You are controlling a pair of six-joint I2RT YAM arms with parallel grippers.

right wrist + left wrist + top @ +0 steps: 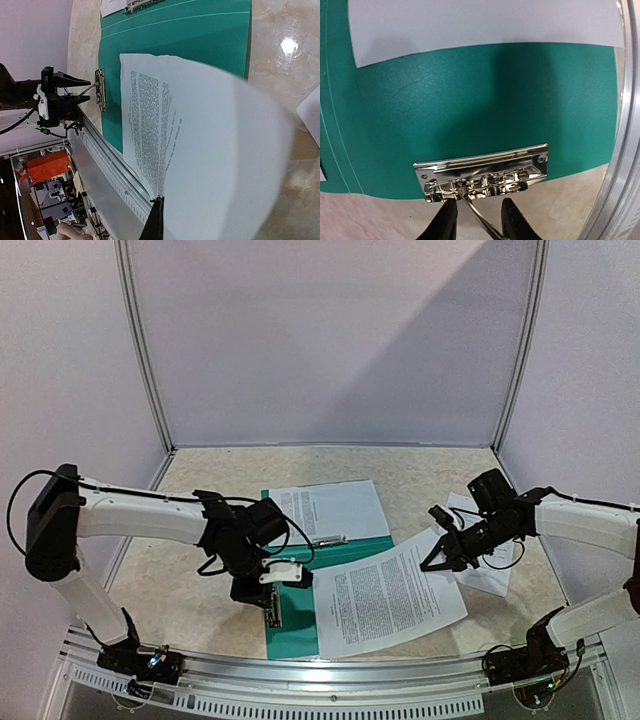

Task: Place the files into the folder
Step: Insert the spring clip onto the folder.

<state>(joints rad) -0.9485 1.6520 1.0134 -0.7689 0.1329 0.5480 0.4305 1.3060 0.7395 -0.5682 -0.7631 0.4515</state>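
Observation:
The teal folder lies open on the table. Its metal clip sits at the left edge. My left gripper is at that clip, and its fingers stand apart on either side of the clip's wire lever. My right gripper is shut on the corner of one printed sheet, which curves up from the folder towards the fingers. That sheet's far edge lies on the folder. A second sheet rests on the far half.
Another sheet lies on the table under the right arm. A second clip sits by the back sheet. The aluminium rail runs along the near edge, close beside the clip. Pale walls close the back and sides.

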